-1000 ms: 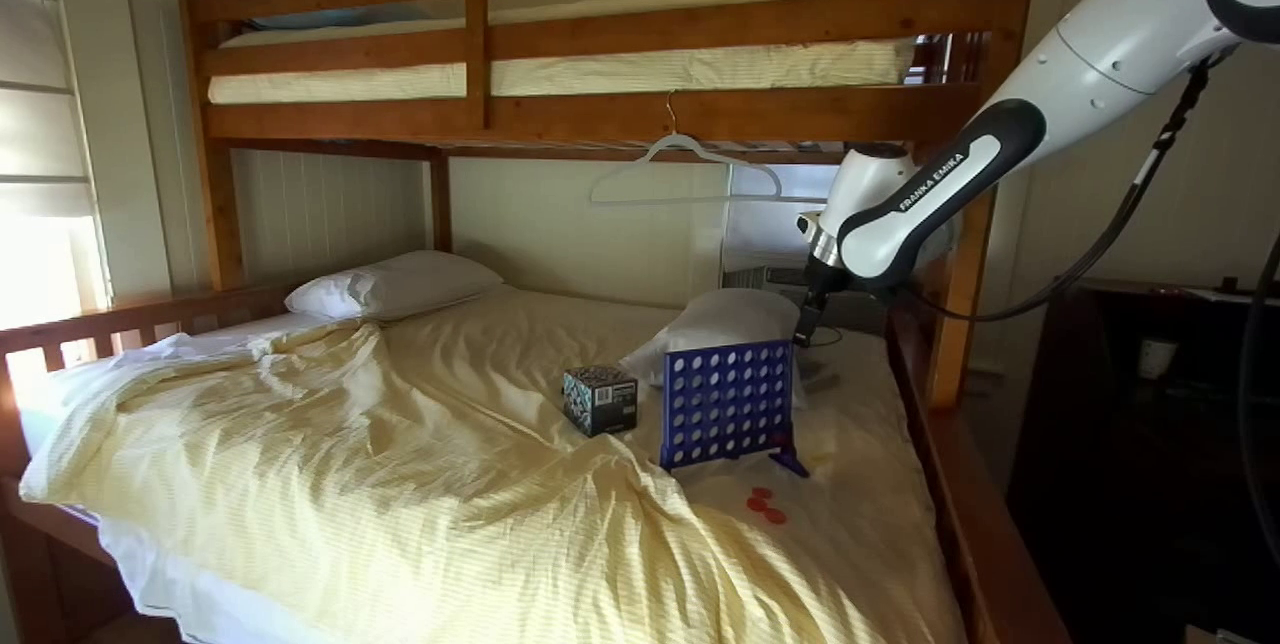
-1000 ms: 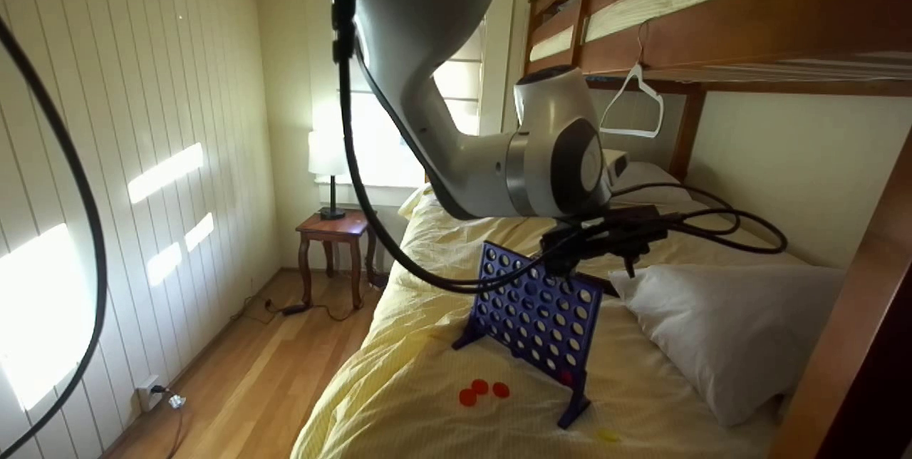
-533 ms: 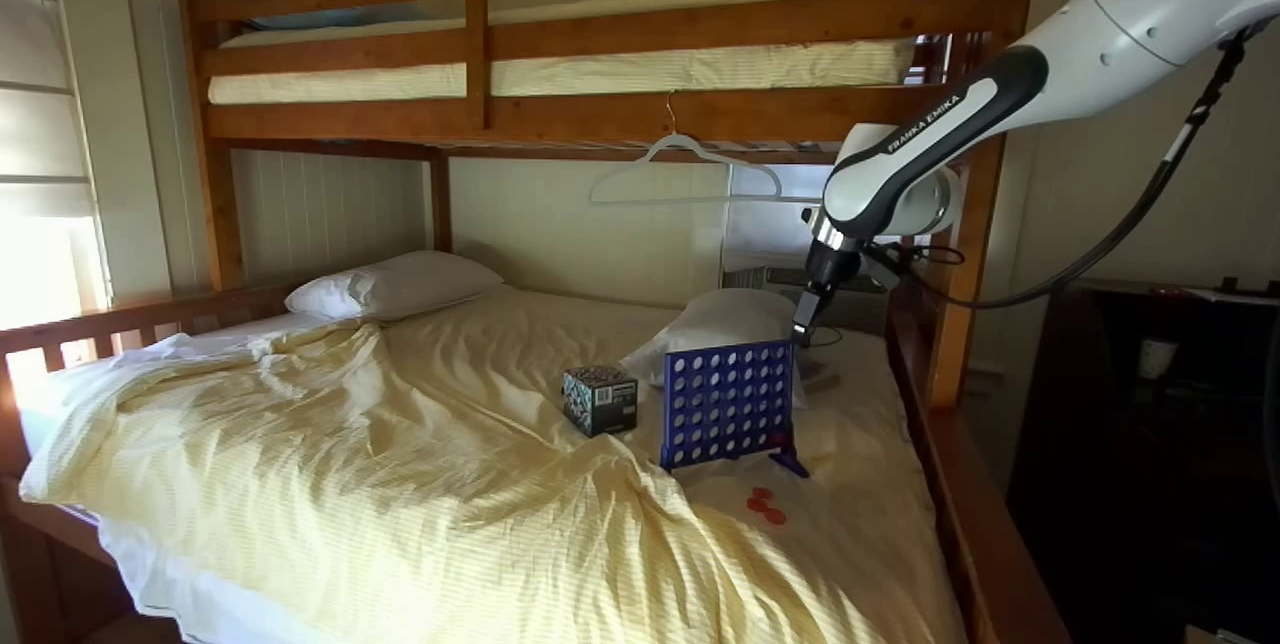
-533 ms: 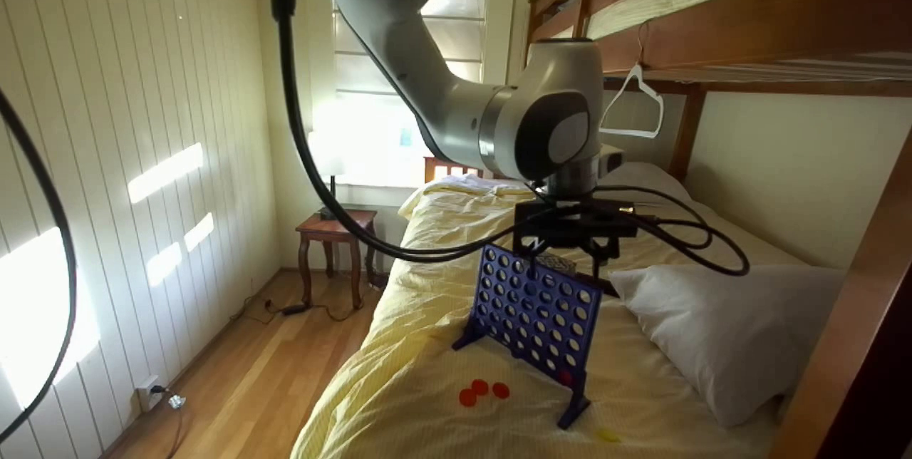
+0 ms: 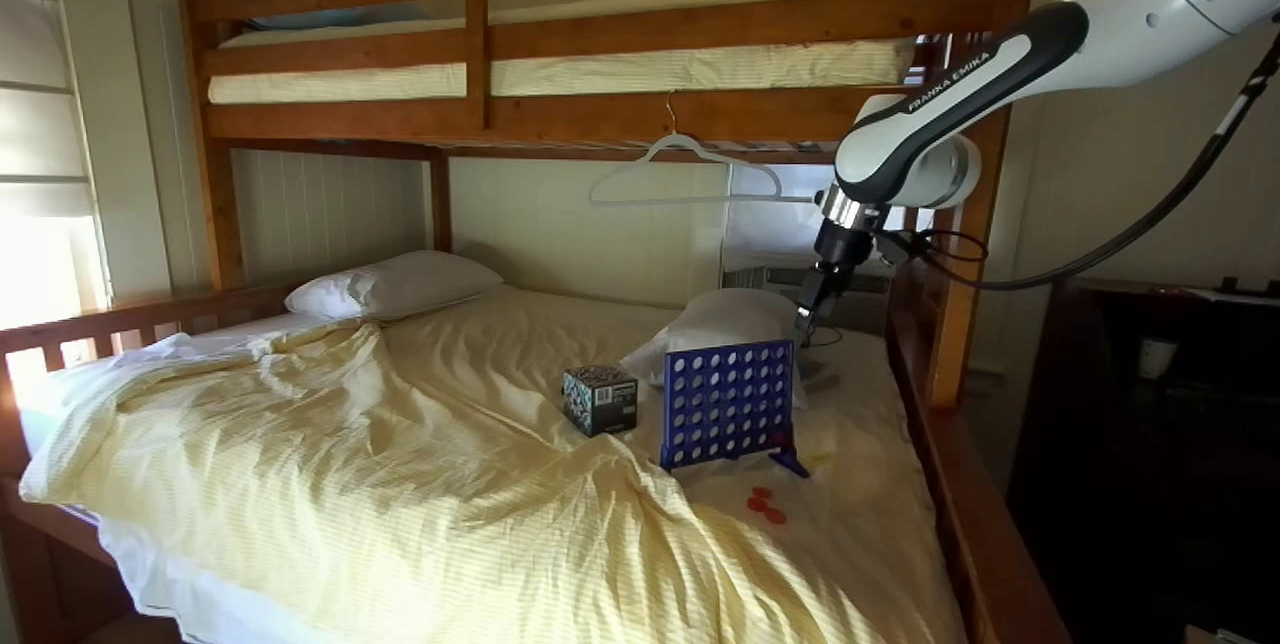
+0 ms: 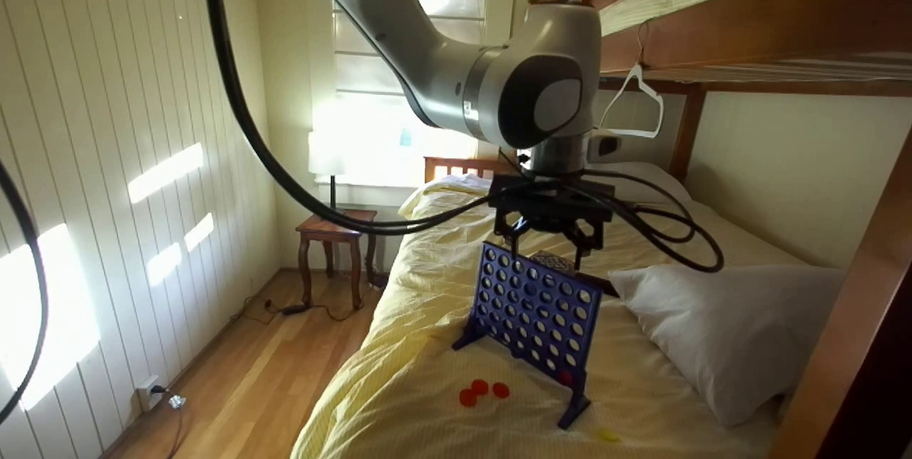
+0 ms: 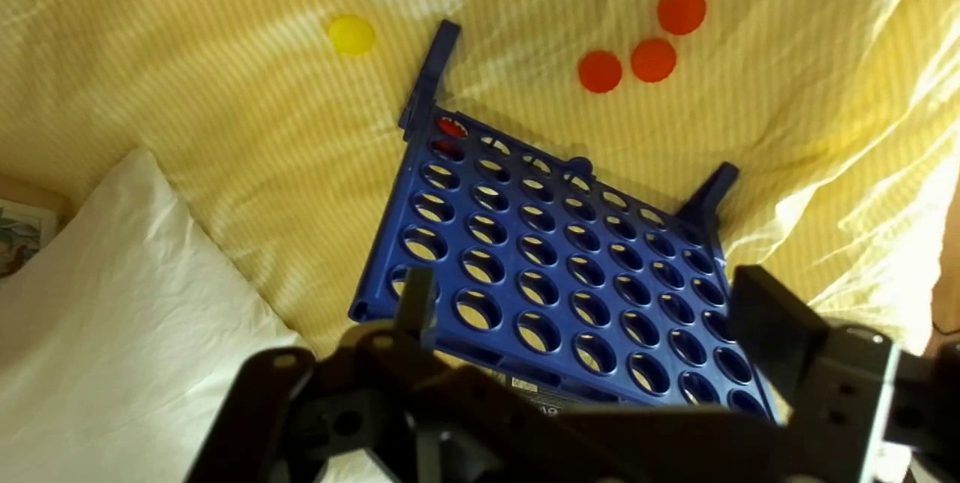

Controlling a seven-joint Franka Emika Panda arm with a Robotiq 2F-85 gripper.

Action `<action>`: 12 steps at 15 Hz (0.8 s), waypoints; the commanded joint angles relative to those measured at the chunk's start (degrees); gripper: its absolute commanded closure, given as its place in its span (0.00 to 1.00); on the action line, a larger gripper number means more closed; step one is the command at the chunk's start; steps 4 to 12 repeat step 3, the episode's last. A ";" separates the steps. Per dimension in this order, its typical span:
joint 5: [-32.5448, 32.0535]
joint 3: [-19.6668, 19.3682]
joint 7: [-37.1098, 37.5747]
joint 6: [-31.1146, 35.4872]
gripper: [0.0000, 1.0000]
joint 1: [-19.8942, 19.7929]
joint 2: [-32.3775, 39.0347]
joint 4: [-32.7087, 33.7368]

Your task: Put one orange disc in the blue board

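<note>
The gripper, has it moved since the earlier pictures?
Yes. In an exterior view, the gripper has moved up and toward picture left, relative to the unmoved blue board.

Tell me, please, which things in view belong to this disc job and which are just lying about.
Part of the job:
three loose orange discs, one needed
blue Connect-Four-style board
open gripper

Not part of it:
yellow disc
dark patterned box
white pillows
clothes hanger
table lamp
</note>
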 commanded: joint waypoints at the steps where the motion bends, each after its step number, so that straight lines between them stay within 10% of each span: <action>1: 0.17 -1.39 0.52 -0.10 0.00 1.66 -0.31 -0.30; 12: 0.32 -1.38 0.85 -0.10 0.00 1.89 -0.45 -0.47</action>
